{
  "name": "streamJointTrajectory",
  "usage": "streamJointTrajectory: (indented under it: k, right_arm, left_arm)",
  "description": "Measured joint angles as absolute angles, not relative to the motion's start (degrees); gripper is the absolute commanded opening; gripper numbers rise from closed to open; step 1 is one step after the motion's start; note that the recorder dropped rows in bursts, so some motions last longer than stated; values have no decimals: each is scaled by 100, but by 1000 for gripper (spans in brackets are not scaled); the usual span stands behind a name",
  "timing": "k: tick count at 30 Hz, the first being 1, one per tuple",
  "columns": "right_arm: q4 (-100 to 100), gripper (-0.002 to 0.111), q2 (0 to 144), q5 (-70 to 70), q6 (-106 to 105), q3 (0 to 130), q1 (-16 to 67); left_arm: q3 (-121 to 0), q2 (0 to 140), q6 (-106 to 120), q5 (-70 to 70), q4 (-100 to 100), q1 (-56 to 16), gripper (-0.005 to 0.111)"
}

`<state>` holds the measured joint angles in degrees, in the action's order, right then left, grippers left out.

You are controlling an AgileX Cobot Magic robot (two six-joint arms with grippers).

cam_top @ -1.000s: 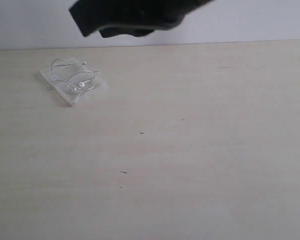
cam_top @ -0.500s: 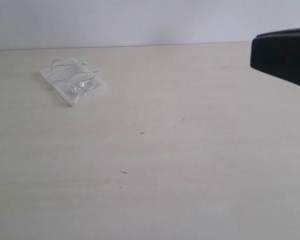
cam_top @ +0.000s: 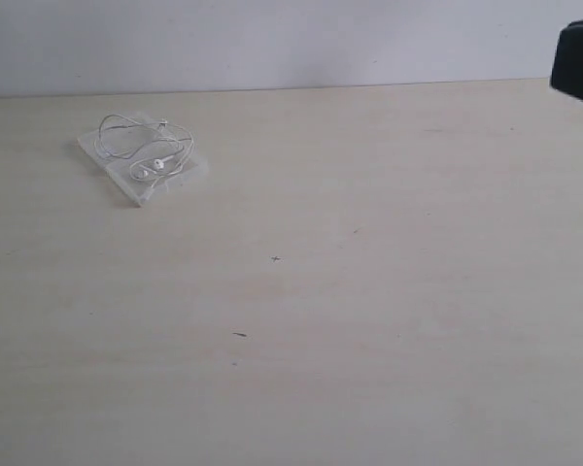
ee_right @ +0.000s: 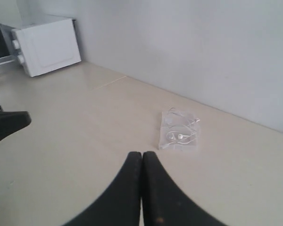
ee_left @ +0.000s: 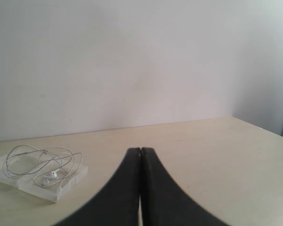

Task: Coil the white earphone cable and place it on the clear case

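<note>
Sliding off toward the right edge of the exterior view, the black arm section [cam_top: 581, 60] is now showing only as a dark corner near the top, whereas half a second ago it was covering far more of that side. The white earphone cable [cam_top: 141, 146] is lying in loose loops on top of the clear case [cam_top: 146, 191], with its earbuds resting near the middle of the coil, and both are staying where they were. The case is sitting flat on the pale wooden table [cam_top: 369, 291], toward its far left part and close to the white wall [cam_top: 272, 39]. The left gripper [ee_left: 140, 153] is hanging above the table with its two black fingers pressing together and nothing between them, well apart from the case. The right gripper [ee_right: 142, 155] is likewise keeping its fingers pressed together on nothing, pointing toward the case from a distance. A white microwave [ee_right: 48, 44] is standing at the far end of the table in the right wrist view.
</note>
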<state>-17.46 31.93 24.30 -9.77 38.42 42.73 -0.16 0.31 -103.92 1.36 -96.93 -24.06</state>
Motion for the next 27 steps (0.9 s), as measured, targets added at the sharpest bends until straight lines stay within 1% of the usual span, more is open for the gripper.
streamJointTrajectory:
  k: [6,11,16,19,27]
  right_arm:
    - [-1746,0,2939,2314,-977,3721,3430]
    - [-1746,0,2534,1798,-1021,3150,2703]
    - [-1698,0,1720,1564,-1131,2529,1862]
    - [-1543,0,1434,1550,-1273,2368,1703]
    - [-1111,0,1194,1554,-1326,1941,1653]
  left_arm:
    - [-16,31,-10392,136,-9693,-2406,0]
    - [-16,31,-10392,136,-9693,-2406,0]
    - [-16,31,-10392,136,-9693,-2406,0]
    - [-16,31,-10392,136,-9693,-2406,0]
    - [-16,31,-10382,124,-9693,-2406,0]
